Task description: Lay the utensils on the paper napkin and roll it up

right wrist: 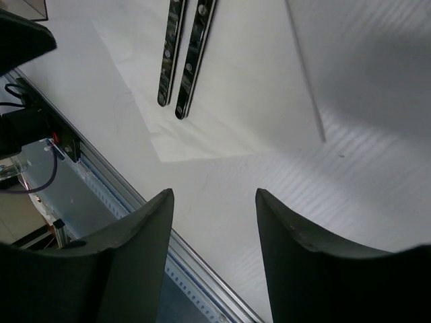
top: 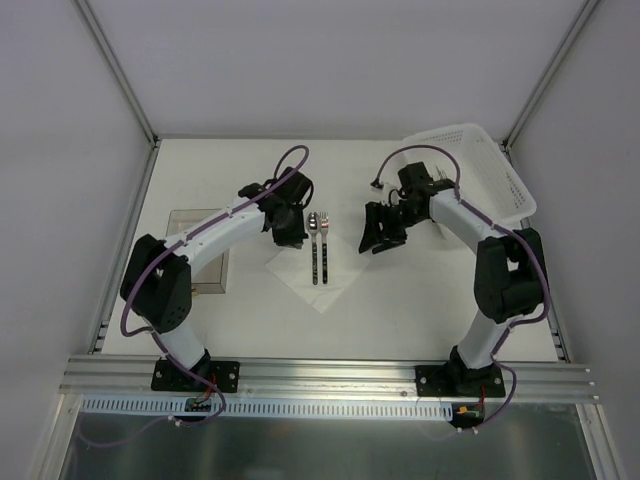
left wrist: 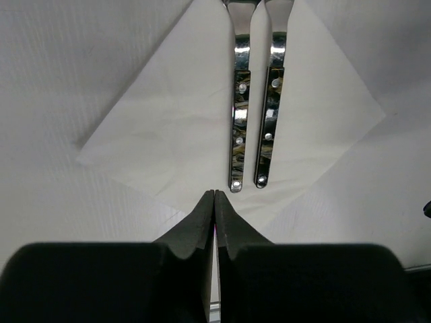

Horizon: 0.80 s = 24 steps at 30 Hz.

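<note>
The paper napkin [top: 318,272] lies as a white diamond at the table's middle. Two silver utensils lie side by side on it, handles toward the near edge: a spoon [top: 313,248] and a fork [top: 324,248]. In the left wrist view the napkin [left wrist: 175,128] fills the middle with both handles [left wrist: 239,128] on it. My left gripper [left wrist: 214,195] is shut, its tips well above the napkin's back-left part; nothing shows between them. It sits left of the utensils [top: 292,238]. My right gripper [right wrist: 214,196] is open and empty, right of the napkin [top: 378,238].
A white lattice basket [top: 487,170] stands at the back right, behind the right arm. A clear plastic box [top: 203,262] sits at the left, partly under the left arm. The aluminium rail [right wrist: 135,202] runs along the table's near edge.
</note>
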### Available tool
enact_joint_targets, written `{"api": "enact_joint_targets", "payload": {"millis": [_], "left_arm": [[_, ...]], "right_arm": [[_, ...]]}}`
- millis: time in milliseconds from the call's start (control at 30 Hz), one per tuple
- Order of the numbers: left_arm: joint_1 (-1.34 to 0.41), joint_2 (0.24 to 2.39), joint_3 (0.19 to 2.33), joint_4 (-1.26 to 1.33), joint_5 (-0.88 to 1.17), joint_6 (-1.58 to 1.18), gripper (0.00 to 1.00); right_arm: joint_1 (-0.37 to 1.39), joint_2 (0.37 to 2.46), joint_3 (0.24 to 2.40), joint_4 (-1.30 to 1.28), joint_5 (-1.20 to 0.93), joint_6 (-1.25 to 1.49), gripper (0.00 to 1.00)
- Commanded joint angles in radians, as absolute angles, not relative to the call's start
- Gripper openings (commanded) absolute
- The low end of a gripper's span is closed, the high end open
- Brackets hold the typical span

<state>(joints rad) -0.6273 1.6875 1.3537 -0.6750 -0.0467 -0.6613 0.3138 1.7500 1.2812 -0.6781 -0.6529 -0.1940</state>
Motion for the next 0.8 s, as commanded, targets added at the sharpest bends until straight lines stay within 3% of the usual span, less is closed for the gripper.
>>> {"api": "enact_joint_targets", "payload": {"millis": [0,133,333,767], "left_arm": [[-0.629,1.739,1.325,-0.654,-0.057,-0.669,0.00],[-0.630,1.811,1.341,-0.629,-0.045,-0.704,0.00],[-0.637,1.891,1.358,-0.581,-0.009,-0.742,0.00],[-0.647,1.971,1.373,-0.538,0.035,-0.762,0.00]], "right_arm": [[0.374,1.819,1.362,-0.609,-0.580,-0.088,0.54],[0.414,1.896,1.396,-0.571,-0.529,-0.048,0.42],[0.474,1.960,1.422,-0.545,-0.494,-0.038,0.32],[0.535,2.016,1.430,-0.534,-0.469,-0.017,0.29]]}}
